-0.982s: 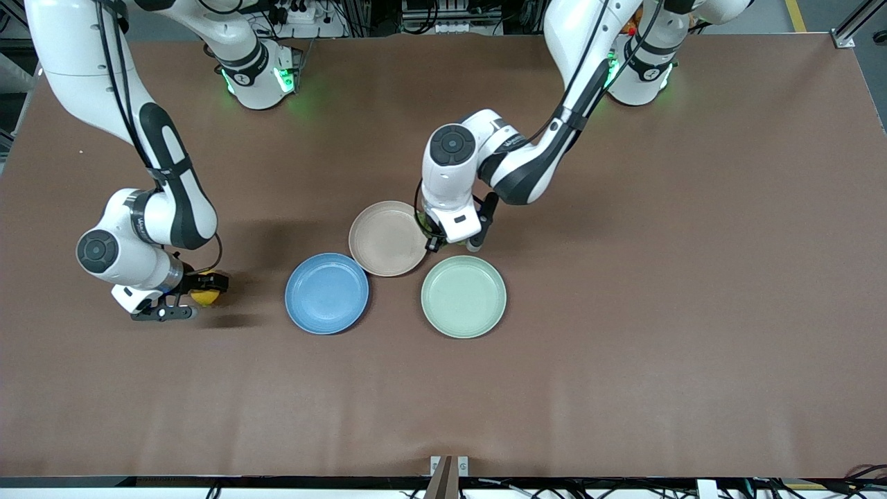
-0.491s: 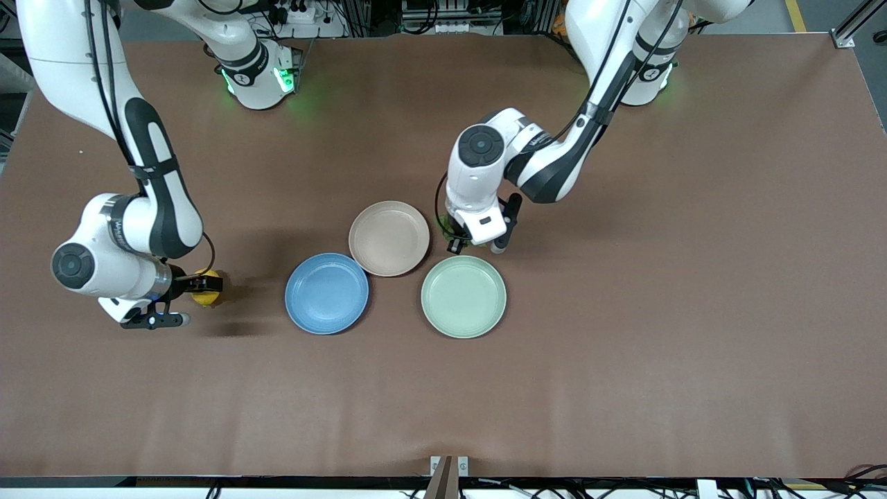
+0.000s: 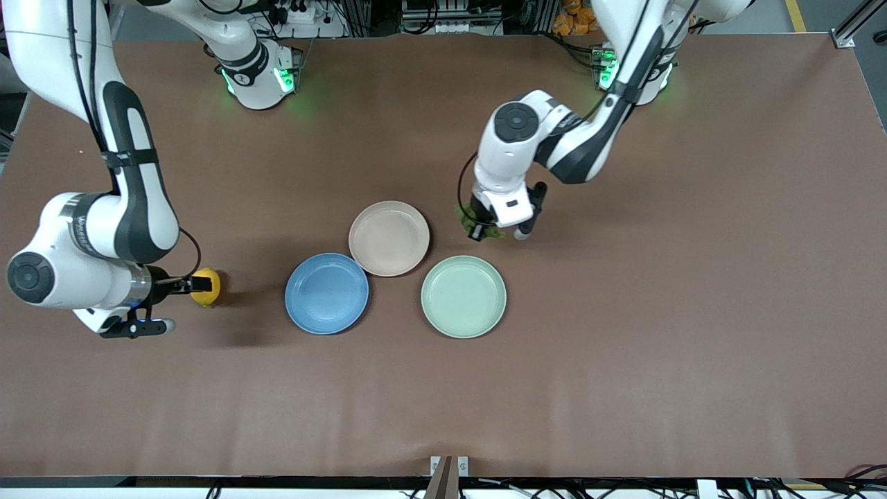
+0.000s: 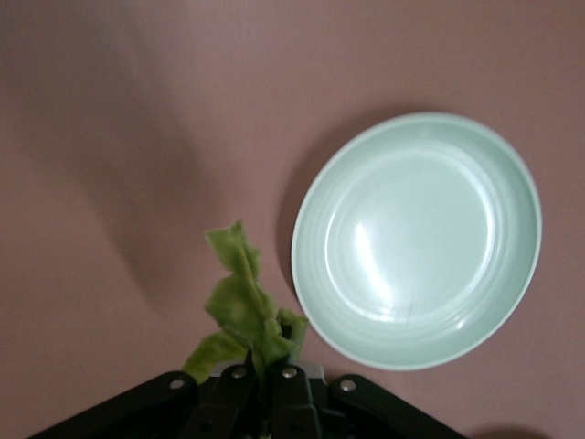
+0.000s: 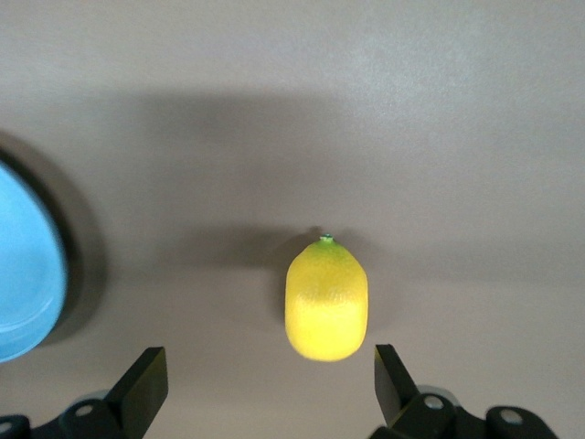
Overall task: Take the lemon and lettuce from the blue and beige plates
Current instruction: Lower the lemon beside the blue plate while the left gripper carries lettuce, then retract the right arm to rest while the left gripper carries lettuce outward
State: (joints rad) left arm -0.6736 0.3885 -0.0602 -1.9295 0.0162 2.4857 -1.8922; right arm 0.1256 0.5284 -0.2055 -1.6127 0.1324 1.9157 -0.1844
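Brown table (image 3: 624, 346); lettuce (image 4: 242, 306) stem hidden between shut left jaws

Even overhead light falls on the brown surface (image 3: 624, 346), with soft shadows beside both arms. The mint plate (image 4: 416, 240) shows pale glare; the lettuce (image 4: 239, 306) beside it is slightly blurred.

The left arm reaches from its base toward mid-bench, wrist bent down, its left pincer (image 3: 497, 232) clamped tight on the lettuce (image 4: 241, 306), while the right arm bends low at its own end of the bench, its right pincer (image 3: 181, 305) spread wide, gripping nothing.
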